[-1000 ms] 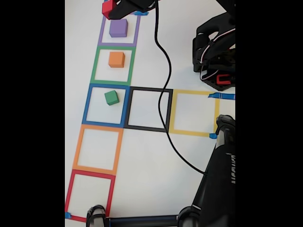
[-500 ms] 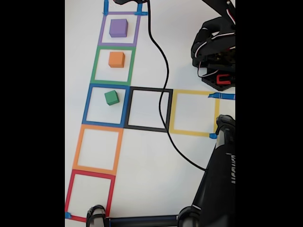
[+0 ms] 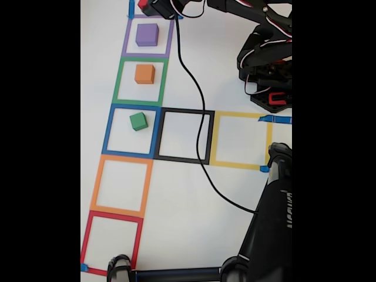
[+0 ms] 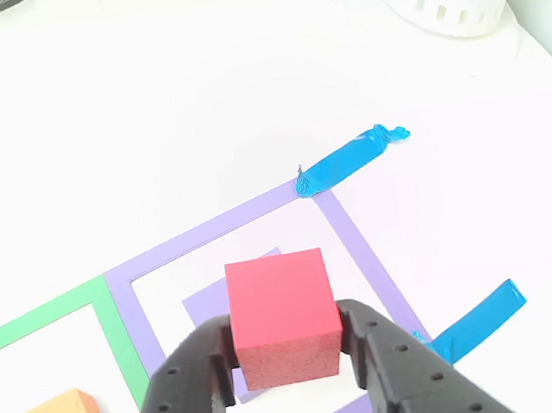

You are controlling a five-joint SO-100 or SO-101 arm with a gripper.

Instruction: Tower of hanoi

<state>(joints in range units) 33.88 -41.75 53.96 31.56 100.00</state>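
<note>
We held the red block point(image 4: 281, 317) tight between the two black fingers of our gripper point(image 4: 286, 351), up in the air above the purple block point(image 4: 210, 300). In the fixed view the gripper point(image 3: 145, 6) was at the very top edge, near the end of the purple tape square point(image 3: 125, 41), and only a bit of red showed there. The purple block point(image 3: 147, 34) sat inside that square. The orange block point(image 3: 144, 74) sat in the green tape square point(image 3: 117, 82) next to it, and the green block point(image 3: 138, 121) sat in the blue tape square point(image 3: 107, 132). The black, yellow, orange and red squares had no blocks in them. We thought a few things could go wrong from here. The red block was small, and the fingers held it only by its sides, so it could slip out if they let go a little. If we set it down off to one side of the purple block, it could tip over and roll away. The black cable point(image 3: 197, 106) hung low across the squares, so it might catch a block if the arm swung that way.
</note>
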